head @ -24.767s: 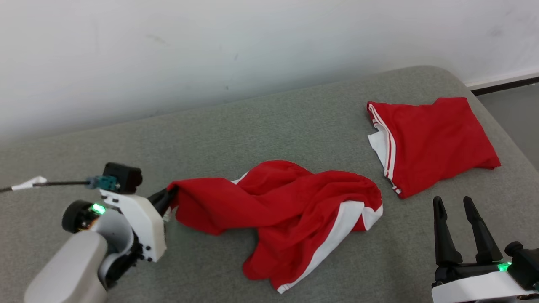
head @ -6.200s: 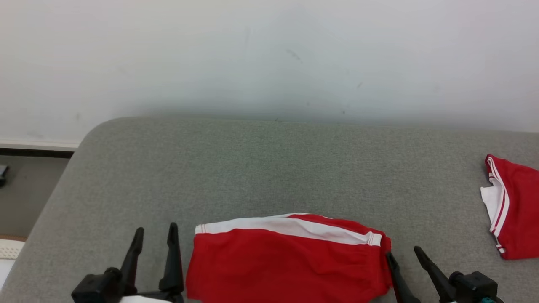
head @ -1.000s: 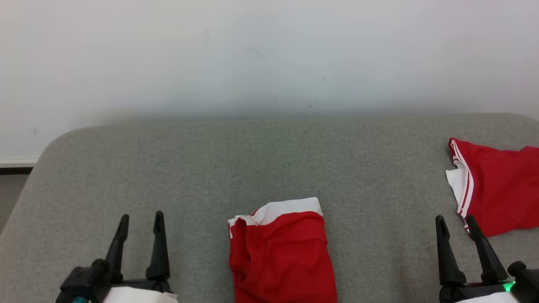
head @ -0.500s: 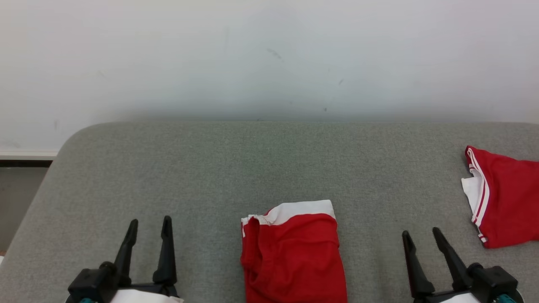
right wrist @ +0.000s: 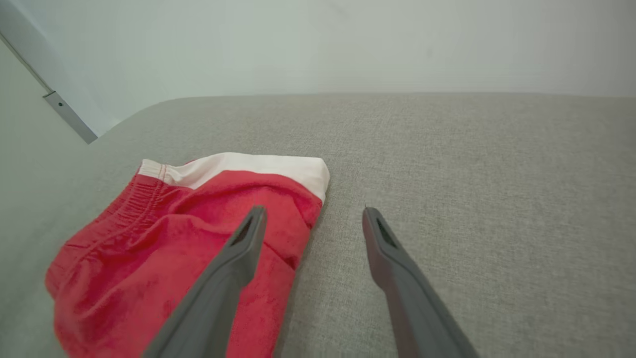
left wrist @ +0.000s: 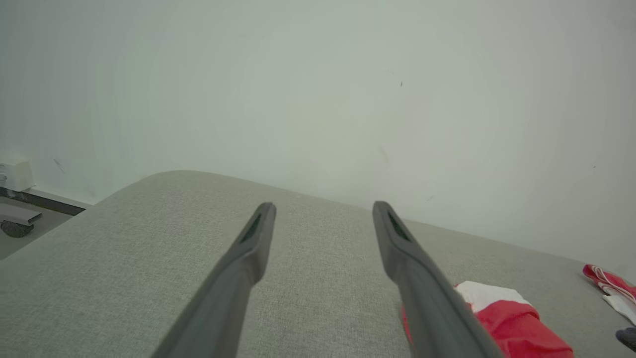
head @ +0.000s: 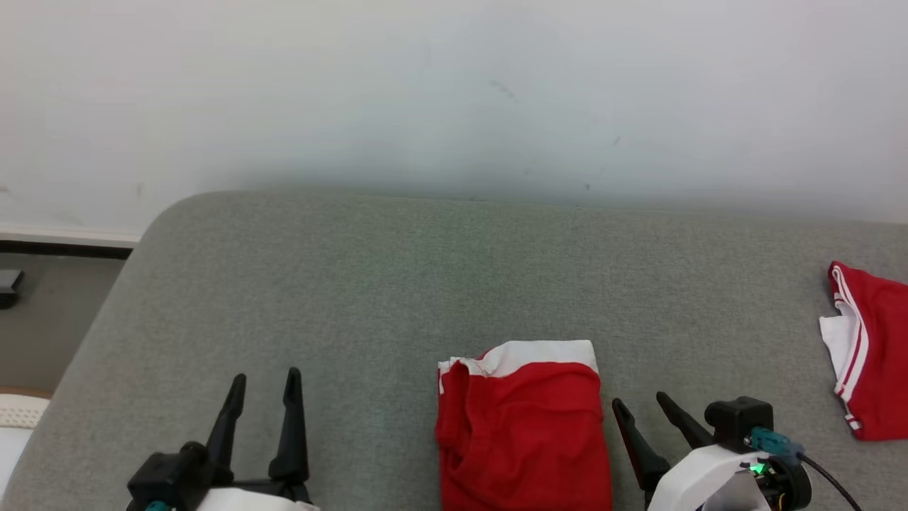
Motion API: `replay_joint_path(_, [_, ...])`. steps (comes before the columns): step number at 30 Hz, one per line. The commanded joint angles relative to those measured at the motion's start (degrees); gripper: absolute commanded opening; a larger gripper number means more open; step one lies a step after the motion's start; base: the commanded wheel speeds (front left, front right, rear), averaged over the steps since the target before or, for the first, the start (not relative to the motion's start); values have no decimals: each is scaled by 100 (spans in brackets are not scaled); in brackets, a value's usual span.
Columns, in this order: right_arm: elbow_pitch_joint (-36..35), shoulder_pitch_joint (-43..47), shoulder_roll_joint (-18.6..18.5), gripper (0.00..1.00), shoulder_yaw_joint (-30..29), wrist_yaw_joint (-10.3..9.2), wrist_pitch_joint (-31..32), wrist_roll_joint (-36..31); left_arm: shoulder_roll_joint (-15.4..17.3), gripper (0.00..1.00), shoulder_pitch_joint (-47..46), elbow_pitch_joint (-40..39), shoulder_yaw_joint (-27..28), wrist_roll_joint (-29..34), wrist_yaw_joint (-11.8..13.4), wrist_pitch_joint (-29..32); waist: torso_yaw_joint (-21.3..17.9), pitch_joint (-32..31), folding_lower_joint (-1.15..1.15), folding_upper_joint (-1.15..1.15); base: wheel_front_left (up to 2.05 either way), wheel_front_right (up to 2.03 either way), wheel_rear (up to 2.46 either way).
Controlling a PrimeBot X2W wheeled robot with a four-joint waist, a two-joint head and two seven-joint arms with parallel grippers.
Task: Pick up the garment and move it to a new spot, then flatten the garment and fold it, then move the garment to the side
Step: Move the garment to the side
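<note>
The garment (head: pixel 523 433) is a red pair of shorts with a white band, folded into a narrow rectangle at the near middle of the grey cushion; it also appears in the right wrist view (right wrist: pixel 164 248) and the left wrist view (left wrist: pixel 507 323). My right gripper (head: pixel 644 411) stands open just right of the garment's edge, tilted toward it, with one finger over the cloth's right edge in the right wrist view (right wrist: pixel 312 219). My left gripper (head: pixel 264 387) is open at the lower left, well apart from the garment, nothing between its fingers (left wrist: pixel 323 211).
A second folded red garment (head: pixel 869 348) lies at the far right edge of the grey cushion (head: pixel 397 284). A white wall stands behind. The cushion's rounded left corner drops to the floor (head: pixel 42 319), where a small dark object (head: pixel 8 287) sits.
The camera has swung left, so the picture shifted right. My right gripper has moved left and tilted toward the folded garment's right edge. The garment lies folded now, no longer crumpled.
</note>
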Motion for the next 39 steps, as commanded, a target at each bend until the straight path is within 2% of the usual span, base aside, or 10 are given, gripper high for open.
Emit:
replay_joint_path(1, [200, -150, -33, 100, 39, 1, 107, 93, 21, 100, -35, 18, 5, -47, 11, 4, 84, 32, 0, 0, 0, 0, 0])
replay_joint_path(10, [1357, -646, 54, 100, 412, 1, 1266, 822, 22, 100, -105, 74, -59, -132, 19, 4, 405, 133, 0, 0, 0, 0, 0])
replay_joint_path(15, [1923, -583, 101, 100, 620, 1, 2049, 1130, 22, 100, -118, 102, -52, -146, 10, 4, 523, 150, 0, 0, 0, 0, 0])
replay_joint_path(21, [1960, -674, 192, 100, 959, 21, 2421, 1652, 21, 100, -113, 85, -92, -164, 44, 4, 585, 168, 0, 0, 0, 0, 0])
replay_joint_path(22, [1944, -712, 200, 84, 1029, 24, 2417, 1728, 22, 100, -119, 86, -103, -162, 49, 4, 592, 171, 0, 0, 0, 0, 0])
replay_joint_path(23, [1913, -746, 209, 56, 1114, 29, 2435, 1814, 21, 100, -122, 88, -114, -153, 50, 4, 598, 172, 0, 0, 0, 0, 0])
replay_joint_path(24, [1905, -785, 219, 45, 1191, 30, 2433, 1877, 21, 100, -128, 90, -127, -158, 58, 4, 602, 174, 0, 0, 0, 0, 0])
replay_joint_path(25, [1908, -831, 221, 29, 1247, 30, 2410, 1938, 22, 100, -132, 93, -136, -161, 62, 4, 606, 174, 0, 0, 0, 0, 0])
replay_joint_path(26, [1922, -878, 212, 2, 1297, 30, 2368, 1976, 22, 100, -131, 98, -145, -163, 67, 4, 610, 171, 0, 0, 0, 0, 0])
replay_joint_path(39, [2192, -1465, 97, 0, 1446, 1, 1682, 1887, 22, 100, -35, 101, -87, -82, 41, 4, 478, 12, 0, 0, 0, 0, 0])
